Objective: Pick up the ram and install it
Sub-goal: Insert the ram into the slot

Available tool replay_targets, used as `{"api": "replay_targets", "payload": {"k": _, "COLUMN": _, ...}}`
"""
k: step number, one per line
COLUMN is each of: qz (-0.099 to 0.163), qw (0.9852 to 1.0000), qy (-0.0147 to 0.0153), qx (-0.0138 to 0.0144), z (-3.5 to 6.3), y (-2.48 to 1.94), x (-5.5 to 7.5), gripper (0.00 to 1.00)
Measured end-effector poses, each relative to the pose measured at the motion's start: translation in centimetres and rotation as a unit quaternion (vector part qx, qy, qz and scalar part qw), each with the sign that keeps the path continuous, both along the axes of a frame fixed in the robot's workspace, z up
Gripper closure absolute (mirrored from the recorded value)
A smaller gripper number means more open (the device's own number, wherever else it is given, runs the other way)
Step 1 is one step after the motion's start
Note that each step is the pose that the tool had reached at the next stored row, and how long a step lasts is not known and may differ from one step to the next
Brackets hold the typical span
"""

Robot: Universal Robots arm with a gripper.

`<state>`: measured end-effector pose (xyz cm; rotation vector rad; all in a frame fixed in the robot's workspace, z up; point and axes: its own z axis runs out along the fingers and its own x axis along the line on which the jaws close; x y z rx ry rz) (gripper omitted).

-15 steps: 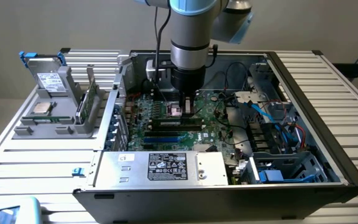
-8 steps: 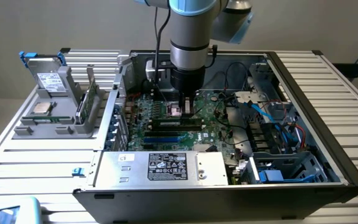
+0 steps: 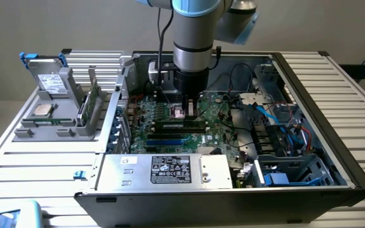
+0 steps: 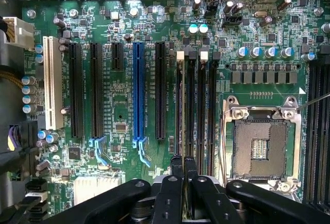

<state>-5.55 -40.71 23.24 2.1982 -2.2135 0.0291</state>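
Inside the open computer case, my gripper reaches straight down over the green motherboard. The ram stands on edge as a long dark-and-green stick in one of the memory slots, right under the fingertips. In the wrist view the gripper has its two black fingers pressed close together on the line of a memory slot, shut on the ram's top edge. The stick shows there only edge-on as a thin line.
The empty silver processor socket lies beside the memory slots, and the blue, black and white expansion slots lie on their other side. A grey holder outside the case carries a processor chip and an upright green board. Cables crowd the case's right side.
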Motion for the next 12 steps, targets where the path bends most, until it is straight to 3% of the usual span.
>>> {"api": "replay_targets", "payload": {"k": 12, "qz": 0.0, "qw": 1.0, "qy": -0.0004, "qx": 0.0, "z": -0.03, "y": -0.15, "x": 0.01, "gripper": 0.87}}
